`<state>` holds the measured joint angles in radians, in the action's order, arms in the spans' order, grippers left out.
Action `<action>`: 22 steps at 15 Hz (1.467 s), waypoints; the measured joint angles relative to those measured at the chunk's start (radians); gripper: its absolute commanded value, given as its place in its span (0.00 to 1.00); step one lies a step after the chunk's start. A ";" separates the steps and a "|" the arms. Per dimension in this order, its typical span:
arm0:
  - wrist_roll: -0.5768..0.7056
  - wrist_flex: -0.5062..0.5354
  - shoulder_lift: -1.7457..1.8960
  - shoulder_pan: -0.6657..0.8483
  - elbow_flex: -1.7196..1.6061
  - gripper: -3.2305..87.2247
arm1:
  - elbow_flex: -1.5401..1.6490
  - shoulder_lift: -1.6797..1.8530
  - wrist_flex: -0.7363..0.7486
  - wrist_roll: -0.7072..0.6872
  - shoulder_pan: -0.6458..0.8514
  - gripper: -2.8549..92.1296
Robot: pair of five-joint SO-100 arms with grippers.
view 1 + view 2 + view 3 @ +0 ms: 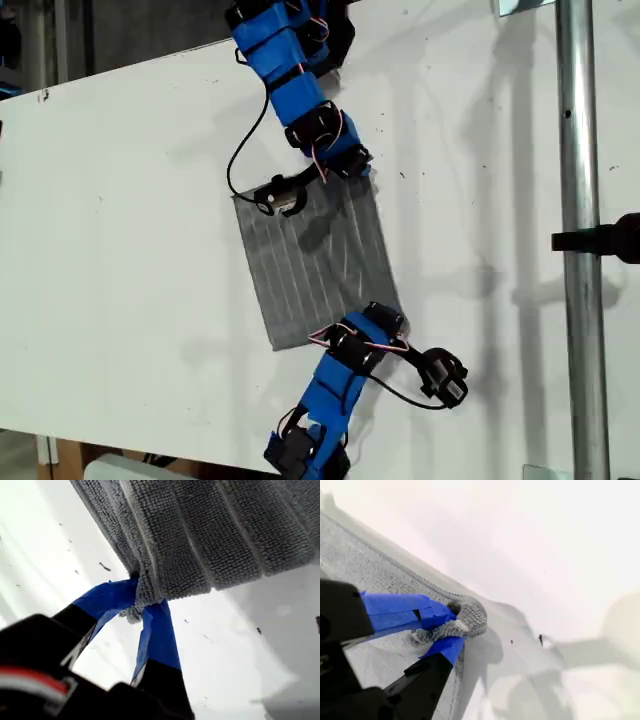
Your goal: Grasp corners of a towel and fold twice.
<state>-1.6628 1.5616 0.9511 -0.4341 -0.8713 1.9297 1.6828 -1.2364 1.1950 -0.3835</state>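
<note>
Exterior view: the towel (315, 260), grey with thin pale stripes, lies flat and spread near the middle of the white table (120, 200), set slightly askew. One blue-and-black arm (295, 80) comes in from the view's top edge, and its tip is at the towel's far corner on the exterior view's right. Another arm (340, 390) comes in from the bottom edge, and its tip is at the near corner on that same side. The wrist views do not settle which of these arms is first and which second. Of the corners, the two on the exterior view's left lie free on the table. A metal pole (578, 250) runs upright along the exterior view's right. First wrist view: the first gripper (146, 597), its jaws wrapped in blue tape, is pinched closed on one towel corner (131, 614). A small tuft of cloth is squeezed between the tips, and the rest of the towel (210, 530) stretches away over the speckled table (240, 645). Second wrist view: the second gripper (456, 626), also blue-taped, is clamped on another corner (470, 615), which bunches up in a rounded fold. The towel (365, 565) lies flat behind it, and bare table (545, 555) lies beyond.
</note>
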 measured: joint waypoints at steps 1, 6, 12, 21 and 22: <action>-0.005 -0.018 0.032 -0.037 0.000 0.00 | -0.043 -0.003 -0.017 0.017 -0.055 0.03; -0.014 0.071 0.202 -0.018 -0.081 0.00 | -0.333 -0.104 -0.169 -0.147 0.048 0.03; 0.456 0.094 0.706 0.747 -0.523 0.00 | -0.647 -0.259 -0.126 -0.696 0.744 0.03; 0.173 -0.318 0.828 0.506 -1.143 0.00 | -0.341 -0.273 -0.060 -0.580 0.644 0.03; 0.173 -0.325 0.828 0.518 -1.157 0.00 | -0.351 -0.305 -0.049 -0.601 0.669 0.03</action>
<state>-1.4895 1.2364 1.7794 0.0844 -2.0279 1.5785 1.3775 -1.2855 0.5937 0.2853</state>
